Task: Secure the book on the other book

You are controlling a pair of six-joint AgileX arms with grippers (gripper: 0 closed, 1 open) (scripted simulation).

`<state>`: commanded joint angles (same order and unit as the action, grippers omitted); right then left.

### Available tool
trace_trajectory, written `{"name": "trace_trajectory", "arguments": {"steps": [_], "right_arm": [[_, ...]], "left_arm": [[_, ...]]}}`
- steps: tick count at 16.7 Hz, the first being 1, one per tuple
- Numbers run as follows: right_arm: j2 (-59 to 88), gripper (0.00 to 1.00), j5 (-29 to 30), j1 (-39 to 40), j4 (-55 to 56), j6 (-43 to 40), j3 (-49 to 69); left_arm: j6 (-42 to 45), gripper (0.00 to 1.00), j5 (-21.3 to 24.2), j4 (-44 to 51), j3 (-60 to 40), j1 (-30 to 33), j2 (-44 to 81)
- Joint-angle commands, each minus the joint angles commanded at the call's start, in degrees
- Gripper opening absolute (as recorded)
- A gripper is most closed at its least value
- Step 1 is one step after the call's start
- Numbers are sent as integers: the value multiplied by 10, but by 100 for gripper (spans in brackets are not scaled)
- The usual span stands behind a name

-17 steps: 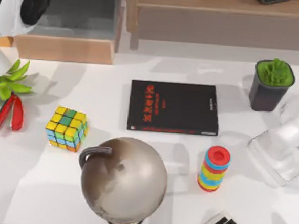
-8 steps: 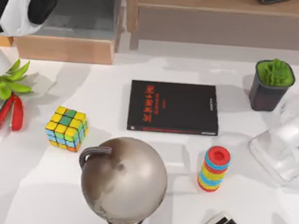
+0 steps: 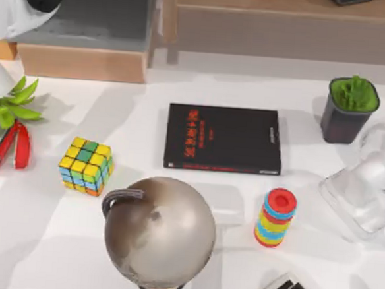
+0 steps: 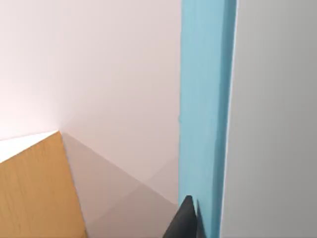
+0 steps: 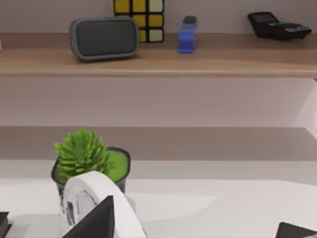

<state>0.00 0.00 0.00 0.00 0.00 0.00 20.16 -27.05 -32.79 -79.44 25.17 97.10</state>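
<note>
Mid-table: flat black book [image 3: 223, 139], matte cover; teal book [image 4: 203, 119] by left jaws.

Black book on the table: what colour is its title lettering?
Red, on the black book, clearest in the top view.

A: From where does the top view look?

B: From above, straight down on the white table [image 3: 73, 248], with the black book [image 3: 223, 139] near the middle.

A: And the left wrist view?

B: It is very near to a teal-blue book [image 4: 203, 114], facing along its cover toward a pale wall.

A: The right wrist view?

B: It sits low, facing the wooden shelf [image 5: 163, 62]. The potted succulent [image 5: 89, 158] [image 3: 350, 109] is shared with the top view.
</note>
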Motion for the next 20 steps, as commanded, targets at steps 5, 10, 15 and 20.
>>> {"name": "trace_trajectory", "arguments": {"steps": [5,10,15,20], "right_arm": [[0,100,0,0,0,0,0],[0,100,0,0,0,0,0],[0,100,0,0,0,0,0],[0,100,0,0,0,0,0]], "left_arm": [[177,0,-119,38,26,130,-90],[321,0,-184,110,69,240,-46],[383,0,-185,188,111,282,101],[385,0,-160,232,135,286,201]]}}
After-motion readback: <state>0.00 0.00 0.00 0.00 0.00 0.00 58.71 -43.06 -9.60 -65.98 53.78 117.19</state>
